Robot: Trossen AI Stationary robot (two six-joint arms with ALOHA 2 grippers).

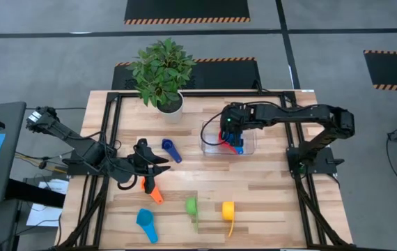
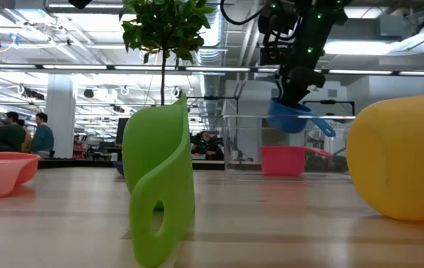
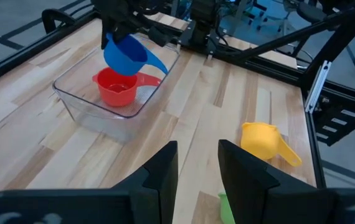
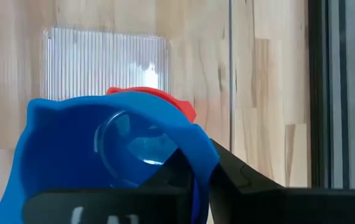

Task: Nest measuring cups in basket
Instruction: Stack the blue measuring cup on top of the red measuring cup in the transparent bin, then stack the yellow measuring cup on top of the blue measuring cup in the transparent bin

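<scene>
The wooden desk (image 1: 268, 202) carries everything. A potted plant (image 1: 161, 73) stands at its far edge, left of the middle. The clear basket (image 1: 248, 145) sits toward the far right of the desk, with the red cup (image 3: 118, 86) lying inside on its floor.

The right arm reaches from the right edge over the basket. Its tool (image 1: 232, 134) is clenched on the blue cup (image 2: 292, 116), holding it in the air directly above the red cup, not touching it; the blue cup's handle points out to one side. In the right wrist view the blue cup (image 4: 103, 155) fills the foreground with the red rim just showing past it.

The left arm lies along the left edge, its tool (image 1: 158, 166) released, fingers (image 3: 159, 180) apart, hovering near the middle left of the desk with nothing between them.

The dark blue cup (image 1: 170, 148) rests just beyond that tool, toward the plant. The orange cup (image 1: 153, 192) lies just nearer the front edge than the tool. Along the front edge, from left to right and well apart, lie the light blue cup (image 1: 145, 223), the green cup (image 1: 191, 207) and the yellow cup (image 1: 228, 211).
</scene>
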